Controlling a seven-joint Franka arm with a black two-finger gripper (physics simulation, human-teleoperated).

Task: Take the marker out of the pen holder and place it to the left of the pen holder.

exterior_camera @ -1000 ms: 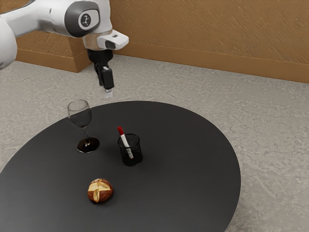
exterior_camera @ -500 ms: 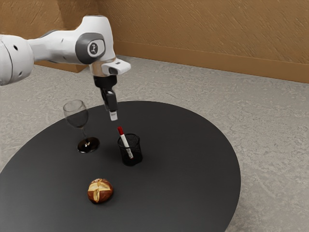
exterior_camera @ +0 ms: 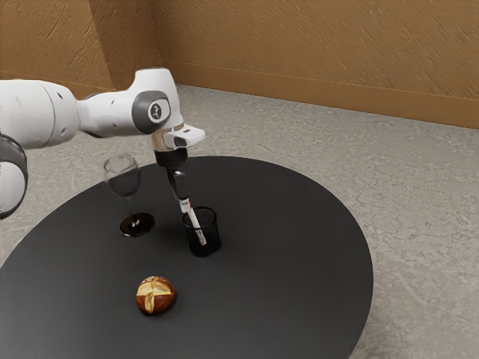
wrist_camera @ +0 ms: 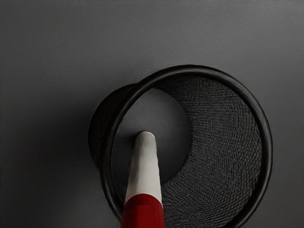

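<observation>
In the exterior view my gripper (exterior_camera: 185,204) points down at the upper end of the marker (exterior_camera: 195,224), hiding most of its red cap; whether it grips the marker cannot be told. The white-bodied marker stands tilted inside the black mesh pen holder (exterior_camera: 212,238), leaning on the rim toward the exterior view's left. In the wrist view the red cap of the marker (wrist_camera: 143,211) is large and close under my hand, with the white body running down to the floor of the pen holder (wrist_camera: 267,142).
A wine glass (exterior_camera: 123,179) stands on the round black table (exterior_camera: 284,247), toward the exterior view's left of the pen holder and close to the arm. A brown bread roll (exterior_camera: 156,295) lies nearer the exterior camera.
My gripper has come down and toward the exterior view's right, from above the table's far edge to the marker's cap. The marker and pen holder have stayed put.
</observation>
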